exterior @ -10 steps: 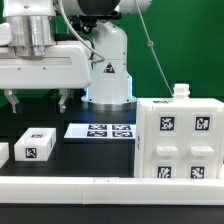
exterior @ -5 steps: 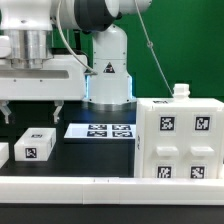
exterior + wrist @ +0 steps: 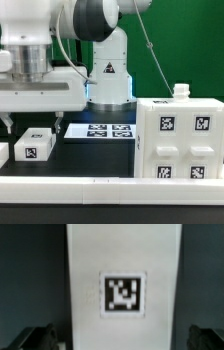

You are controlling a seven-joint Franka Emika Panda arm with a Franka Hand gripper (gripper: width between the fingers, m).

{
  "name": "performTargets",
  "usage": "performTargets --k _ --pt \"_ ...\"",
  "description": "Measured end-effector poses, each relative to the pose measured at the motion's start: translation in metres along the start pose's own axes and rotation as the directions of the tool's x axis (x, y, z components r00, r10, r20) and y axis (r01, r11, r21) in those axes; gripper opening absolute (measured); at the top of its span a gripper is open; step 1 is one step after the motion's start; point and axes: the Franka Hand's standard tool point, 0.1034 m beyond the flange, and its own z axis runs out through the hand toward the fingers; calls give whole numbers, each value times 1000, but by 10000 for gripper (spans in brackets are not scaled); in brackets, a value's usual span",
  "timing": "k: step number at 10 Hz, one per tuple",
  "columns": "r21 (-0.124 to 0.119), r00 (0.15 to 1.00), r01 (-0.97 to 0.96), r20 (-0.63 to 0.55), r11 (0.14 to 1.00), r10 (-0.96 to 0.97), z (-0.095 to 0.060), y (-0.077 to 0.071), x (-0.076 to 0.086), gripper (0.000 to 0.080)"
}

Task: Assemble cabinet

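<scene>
Cabinet [image 3: 180, 140]: big white box shell, sitting upright at the exterior view's right.
Faces: four black-and-white square tags [image 3: 166, 125] on the front.
Top: small white nub [image 3: 180, 91] poking up.

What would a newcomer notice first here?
The big white cabinet with square tags fills the exterior view's right. On that view's left the gripper hangs open above a small white tagged block, which the wrist view frames between its fingers. The marker board lies between them.
</scene>
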Motion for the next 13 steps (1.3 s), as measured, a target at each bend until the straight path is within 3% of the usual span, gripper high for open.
performTargets --k 8,9,13 --pt "5 999 -1 38 1000 1 19 -7 -10 649" --pt "5 999 -1 38 1000 1 19 -7 -10 550" --pt "5 999 -1 38 1000 1 19 -7 -10 551"
